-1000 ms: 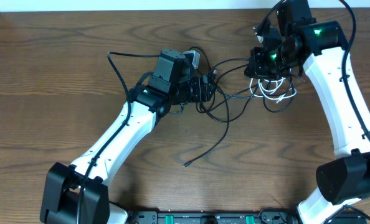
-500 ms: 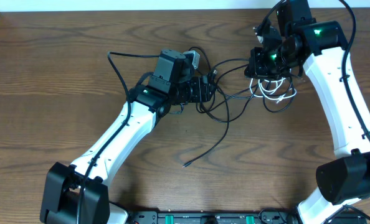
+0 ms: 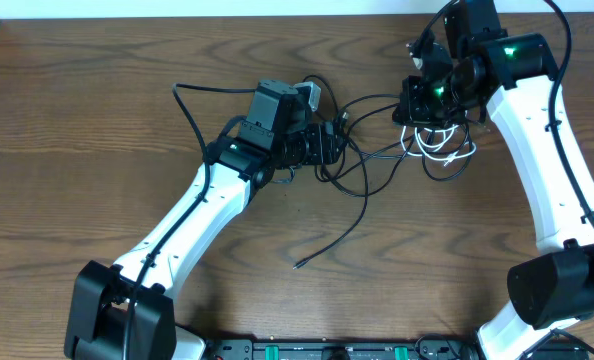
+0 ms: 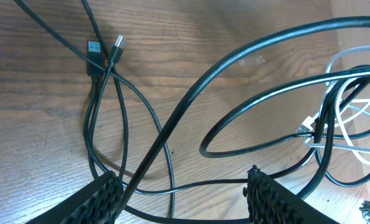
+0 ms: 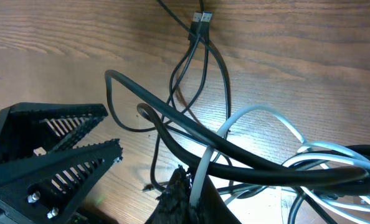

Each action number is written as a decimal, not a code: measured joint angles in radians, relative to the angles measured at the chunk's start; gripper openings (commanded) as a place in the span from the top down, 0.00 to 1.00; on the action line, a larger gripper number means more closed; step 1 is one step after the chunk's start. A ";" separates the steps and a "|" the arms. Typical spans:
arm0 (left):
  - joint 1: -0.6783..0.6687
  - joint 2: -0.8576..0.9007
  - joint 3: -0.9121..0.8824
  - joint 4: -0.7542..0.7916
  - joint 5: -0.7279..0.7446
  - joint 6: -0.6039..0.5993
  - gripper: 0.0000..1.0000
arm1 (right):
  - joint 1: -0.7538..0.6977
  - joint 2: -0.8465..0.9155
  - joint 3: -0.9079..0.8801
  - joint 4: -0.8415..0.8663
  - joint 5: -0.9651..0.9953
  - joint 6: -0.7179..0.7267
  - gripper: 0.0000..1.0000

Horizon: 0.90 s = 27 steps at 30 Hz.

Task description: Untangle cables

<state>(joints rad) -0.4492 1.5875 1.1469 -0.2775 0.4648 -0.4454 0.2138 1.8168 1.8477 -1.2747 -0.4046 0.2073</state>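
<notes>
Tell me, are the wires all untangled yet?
Not yet. Done: only one black cord end trails free. In hand: the right pincer is shut on the white cord; the left pincer is open around black cords. Left: the tangle between them needs pulling apart.

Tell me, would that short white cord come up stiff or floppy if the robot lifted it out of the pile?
Probably floppy: the white cord lies in loose curls, so it should droop from wherever it is held. It looks thin, so it is likely light. It may snag rather than slide free, since the black cables are tangled through its loops.
</notes>
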 measured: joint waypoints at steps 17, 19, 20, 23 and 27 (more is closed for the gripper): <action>0.000 0.000 0.000 -0.010 0.000 0.000 0.34 | 0.000 0.000 0.000 -0.031 0.076 -0.003 0.99; 0.000 0.000 0.000 -0.010 0.000 0.000 0.34 | 0.000 0.000 0.000 -0.043 0.094 -0.004 0.99; 0.000 0.000 0.000 -0.010 0.000 0.000 0.34 | 0.000 0.000 0.000 -0.047 0.102 -0.004 0.99; 0.000 0.000 0.000 -0.013 0.000 0.000 0.34 | 0.000 0.000 0.000 -0.056 0.137 -0.004 0.99; 0.000 0.000 0.000 -0.015 0.000 0.000 0.34 | 0.000 0.000 0.000 -0.068 0.191 -0.003 0.99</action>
<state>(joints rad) -0.4492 1.5875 1.1469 -0.2924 0.4648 -0.4454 0.2138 1.8168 1.8477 -1.3422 -0.2134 0.2047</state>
